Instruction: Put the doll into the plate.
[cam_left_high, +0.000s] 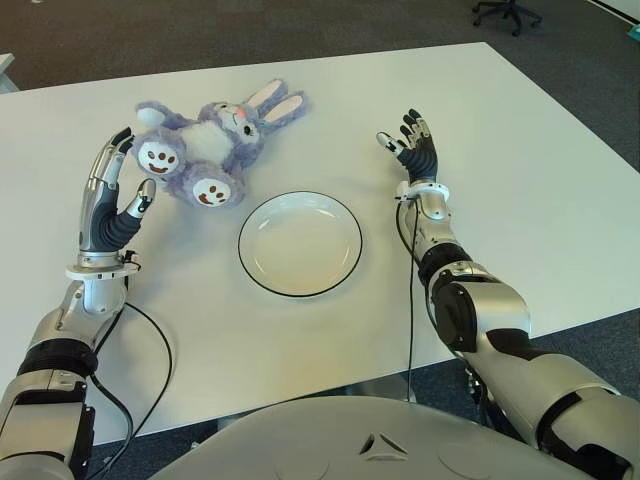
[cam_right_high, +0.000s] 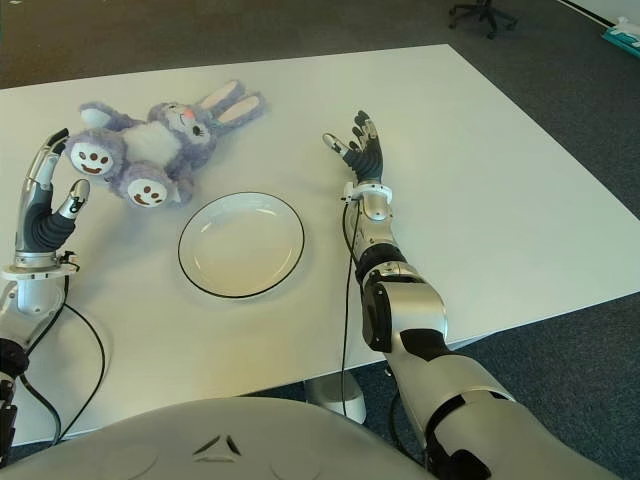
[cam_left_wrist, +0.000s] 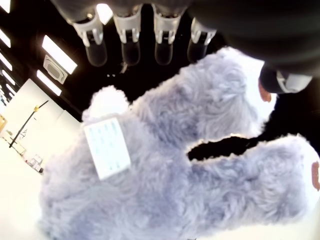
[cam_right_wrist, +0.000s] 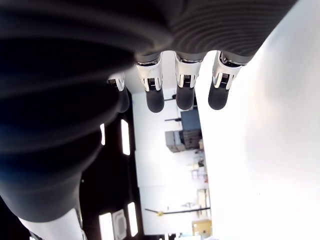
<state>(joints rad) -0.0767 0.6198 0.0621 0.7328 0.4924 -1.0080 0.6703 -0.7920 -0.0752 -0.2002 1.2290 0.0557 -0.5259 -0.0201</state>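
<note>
A purple plush rabbit doll (cam_left_high: 210, 145) lies on its back on the white table (cam_left_high: 520, 210), left of centre, its ears toward the far side. A white plate (cam_left_high: 300, 243) with a dark rim sits nearer me, just right of the doll, with nothing on it. My left hand (cam_left_high: 118, 195) stands upright and open just left of the doll's feet, apart from them; the left wrist view shows the doll (cam_left_wrist: 170, 170) filling the space before the spread fingers (cam_left_wrist: 130, 35). My right hand (cam_left_high: 412, 148) stands open to the right of the plate, holding nothing.
The table's edge runs near my body and off to the right. Dark carpet surrounds the table, and an office chair base (cam_left_high: 505, 12) stands far back right. Cables (cam_left_high: 410, 290) trail from both forearms across the table.
</note>
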